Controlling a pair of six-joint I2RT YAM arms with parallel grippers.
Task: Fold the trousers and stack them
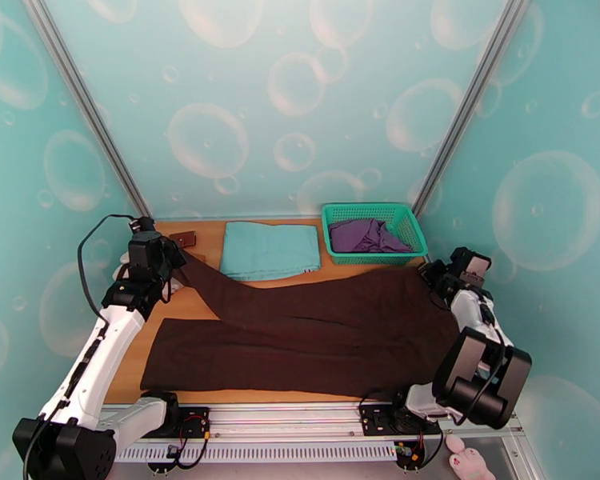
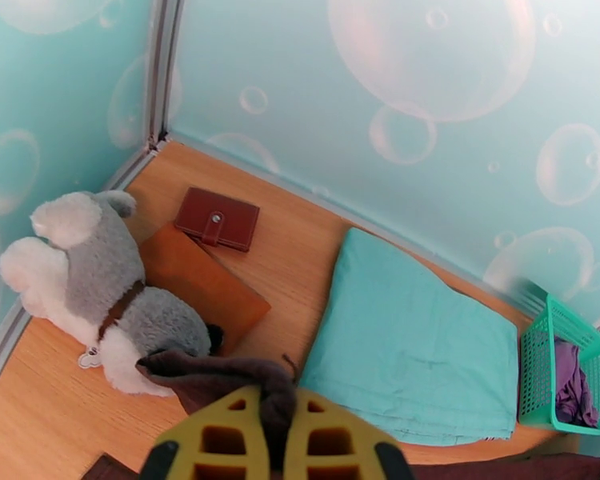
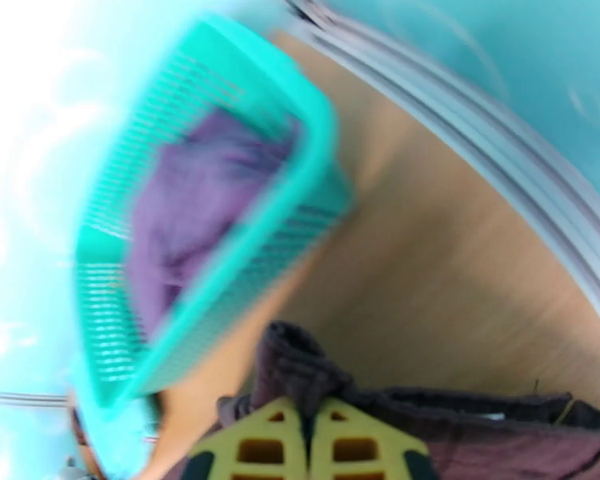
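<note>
My left gripper (image 2: 272,446) clamps leg end and my right gripper (image 3: 308,446) clamps waist corner of soft dark brown long-legged trousers (image 1: 316,334), lying lower middle of top view. Risks: thin pinches slip; dragged cloth snags green plastic mesh basket (image 3: 220,194).

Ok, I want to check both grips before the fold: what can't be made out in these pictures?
Top view: where the left gripper and right gripper pinch the trousers is too small, partly under each wrist.
Left wrist view: the bottom edge cuts off the trousers beyond the pinched bit.
Right wrist view: blur smears the basket and purple garment.
Top view: the left arm hides most of the plush toy.
</note>
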